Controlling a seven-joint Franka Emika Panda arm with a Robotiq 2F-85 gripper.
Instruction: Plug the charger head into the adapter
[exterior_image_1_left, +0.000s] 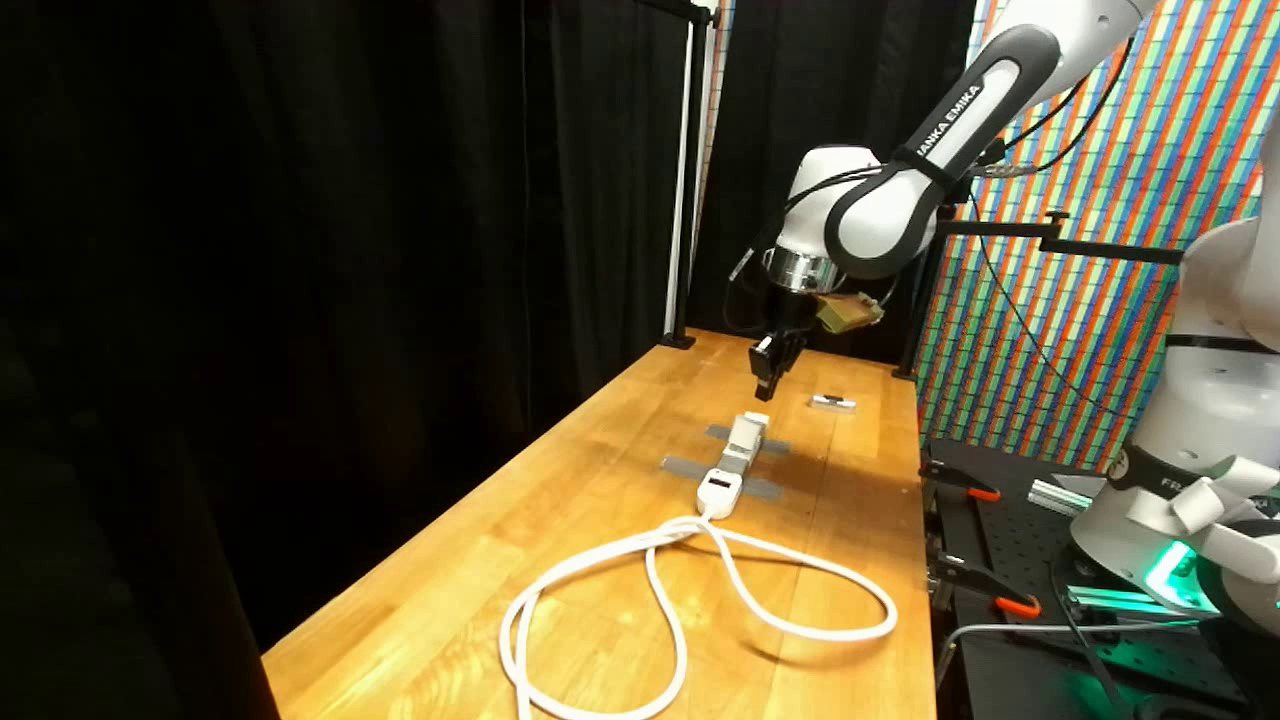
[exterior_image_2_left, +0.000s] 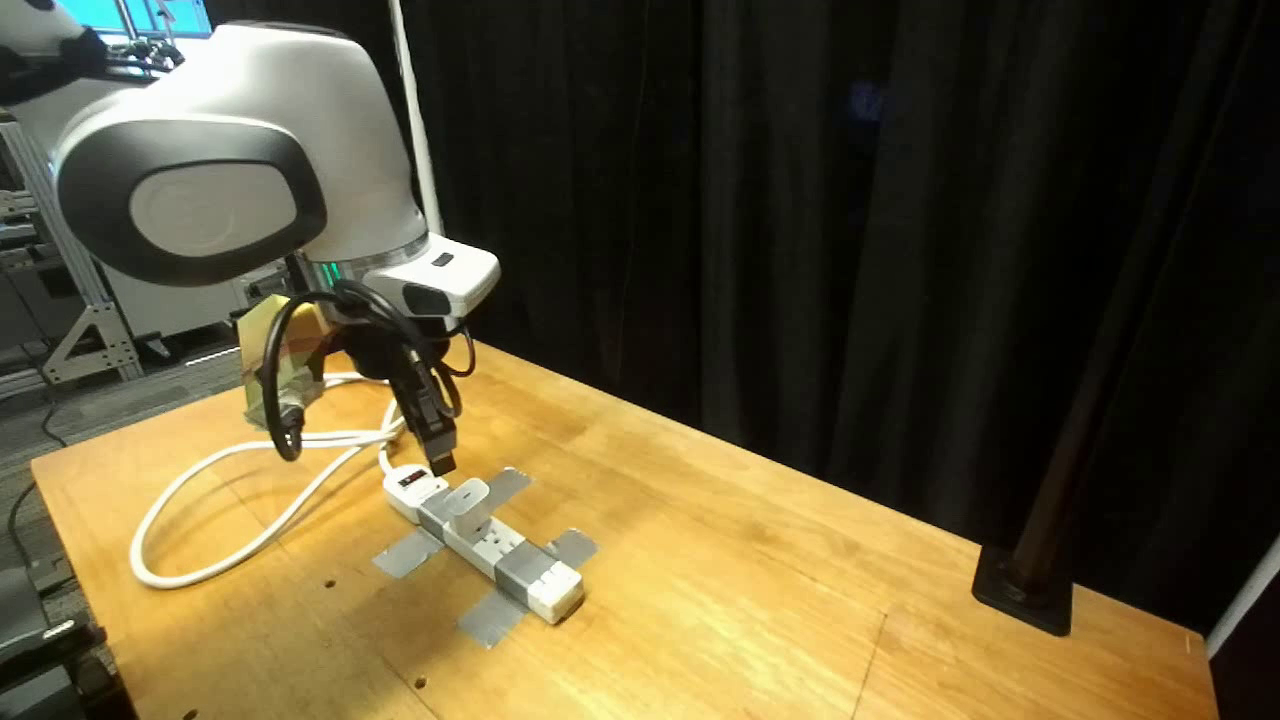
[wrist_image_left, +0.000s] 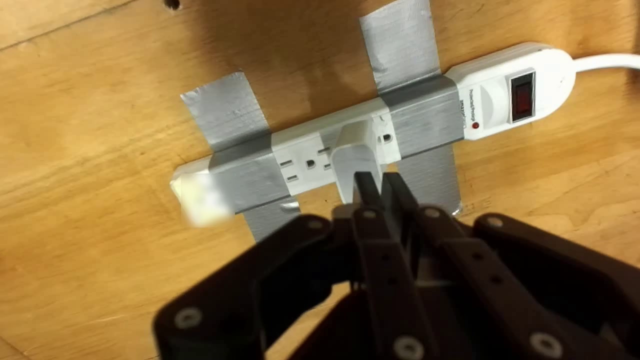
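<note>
In an exterior view my claw (exterior_image_1_left: 767, 393) hangs over the counter (exterior_image_1_left: 600, 480), adapter (exterior_image_1_left: 718, 497) taped down. In an exterior view the charger (exterior_image_2_left: 468, 508) stands on the adapter, just right of my claw. Wrist view: claw's pinched narrow, can't tell if the charger's fully seated.

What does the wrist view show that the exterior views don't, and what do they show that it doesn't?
Only the wrist view: printed lettering on the adapter. Only the exterior views: the cable's loop, the black curtain, the arm's white links. Shared by all three: the charger head on the adapter, the gripper, grey tape and the wooden table.
</note>
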